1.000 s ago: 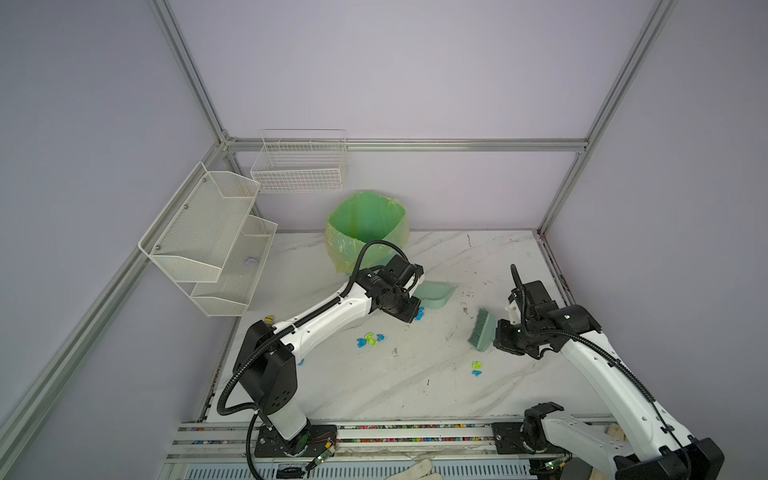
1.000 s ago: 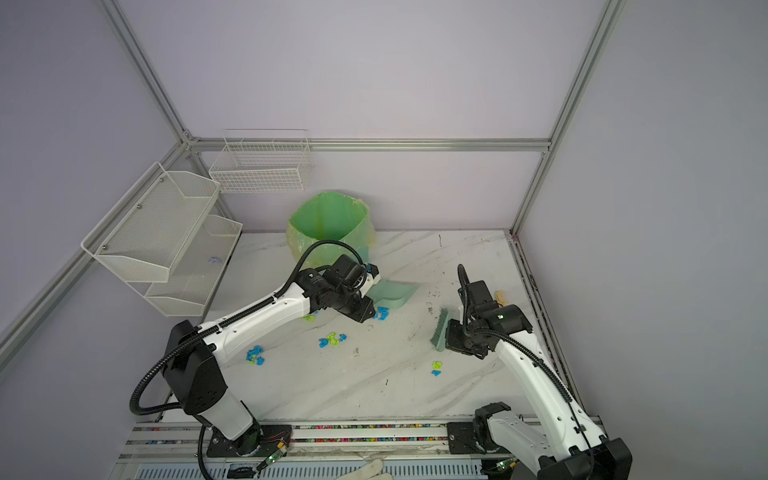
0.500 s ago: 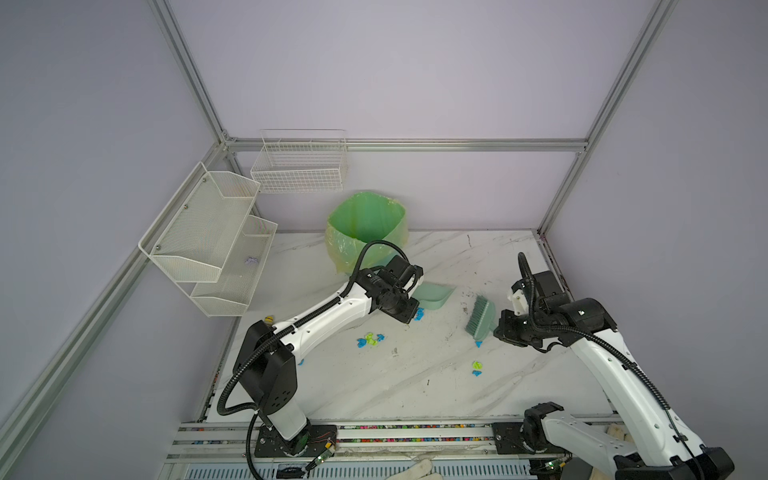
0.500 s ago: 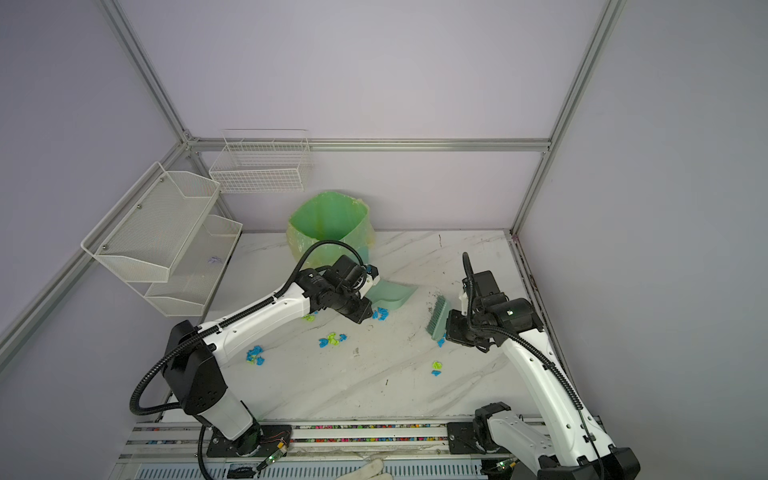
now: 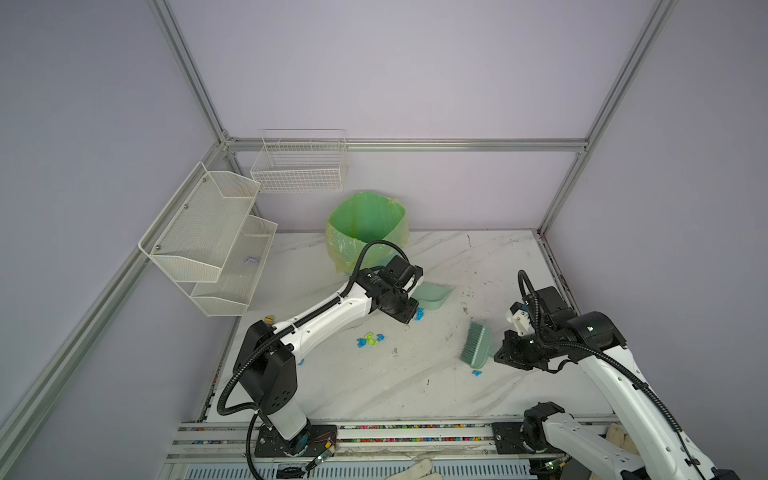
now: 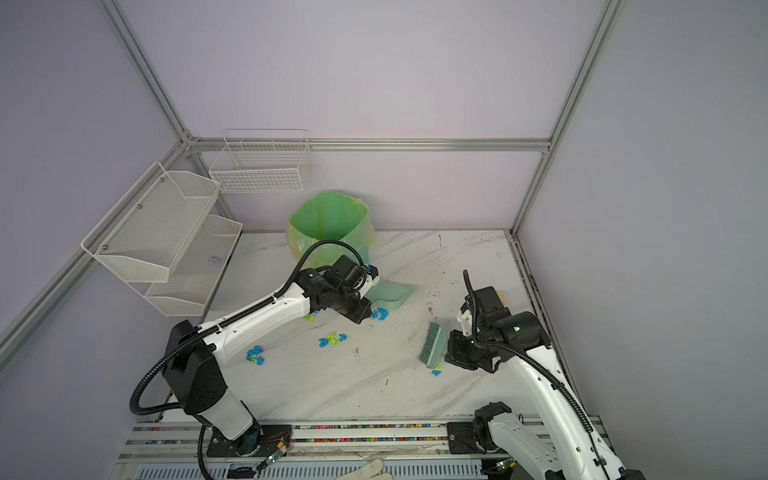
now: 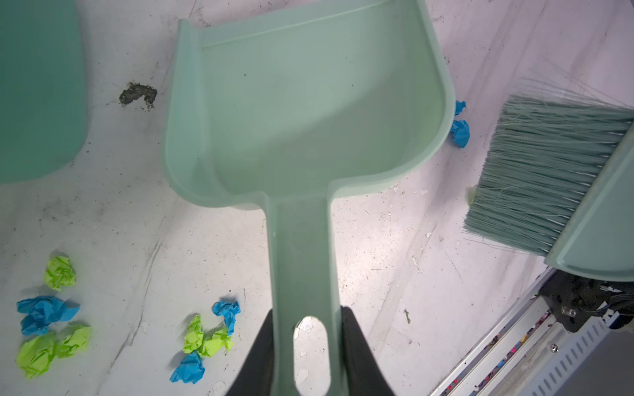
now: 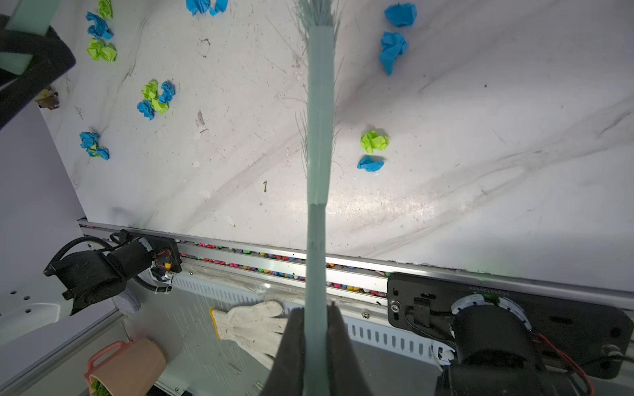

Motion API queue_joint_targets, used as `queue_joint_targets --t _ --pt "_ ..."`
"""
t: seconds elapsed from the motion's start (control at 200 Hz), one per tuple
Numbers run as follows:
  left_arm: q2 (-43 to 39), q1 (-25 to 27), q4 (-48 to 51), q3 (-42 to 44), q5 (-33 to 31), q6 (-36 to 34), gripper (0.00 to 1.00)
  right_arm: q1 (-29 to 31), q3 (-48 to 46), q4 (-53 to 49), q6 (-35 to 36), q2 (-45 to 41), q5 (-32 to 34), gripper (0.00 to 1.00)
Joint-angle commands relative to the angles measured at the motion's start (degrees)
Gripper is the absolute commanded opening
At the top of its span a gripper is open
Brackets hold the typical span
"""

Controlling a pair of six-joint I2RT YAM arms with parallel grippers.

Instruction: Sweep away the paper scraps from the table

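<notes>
Overhead, the table (image 5: 374, 399) is a white marble-look slab with grey veins and dark scuffs, boxed in by pale lilac walls and aluminium frame posts (image 5: 187, 70). At 12 o'clock on it stands a bin (image 5: 365, 224) lined with a green bag. White mesh shelves (image 5: 208, 237) hang on the side wall at 10 o'clock, and a wire basket (image 5: 299, 166) hangs on the back wall at 11. A metal rail (image 5: 415, 430) carrying both arm bases runs along the 6 o'clock edge. In the right wrist view a white glove (image 8: 254, 325) and a pink mug (image 8: 127, 367) lie beyond it.

The paper scraps (image 6: 332, 340), blue and lime wads, lie on the table in small clusters. One is near the centre, one at 9 o'clock beside the left arm, some are just beside the dustpan (image 7: 302, 103), and a couple sit at 4 o'clock near the brush (image 5: 476, 345). A dark smear (image 7: 137, 96) marks the surface close to the pan.

The left gripper (image 7: 307, 343) is clamped on the dustpan's handle, with the pan near the bin. The right gripper (image 8: 315, 319) is pinched tight on the brush handle at 3 o'clock, bristles pointing toward 9. Whether they touch the slab is unclear.
</notes>
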State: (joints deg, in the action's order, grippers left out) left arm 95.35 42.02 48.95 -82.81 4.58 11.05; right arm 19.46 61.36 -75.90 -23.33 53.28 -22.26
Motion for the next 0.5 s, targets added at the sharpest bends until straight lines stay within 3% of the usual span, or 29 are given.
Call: queue_joint_targets --t 0.0,0.165,0.25,0.37,0.495 --pt "-2.4 0.1 -0.8 -4.3 -0.8 -1.7 0.0 1.2 0.3 -1.6 -1.6 -0.2 -0.1 0.0" --pt "-1.9 0.1 -0.8 -4.6 0.0 -1.6 0.0 4.2 0.2 -1.7 -4.1 -1.3 -2.5 0.0" --pt "-1.9 0.0 -0.8 -4.9 0.6 -1.6 0.0 8.8 -0.2 -1.7 -7.7 -1.8 -2.1 0.0" --pt "-1.8 0.1 -0.8 -4.9 1.1 -1.6 0.0 16.3 -1.4 -1.7 -13.5 -1.0 1.7 0.0" --pt "-2.2 0.1 -0.8 -4.7 1.2 -1.6 0.0 19.5 -2.0 -1.7 -15.2 1.2 6.2 0.0"
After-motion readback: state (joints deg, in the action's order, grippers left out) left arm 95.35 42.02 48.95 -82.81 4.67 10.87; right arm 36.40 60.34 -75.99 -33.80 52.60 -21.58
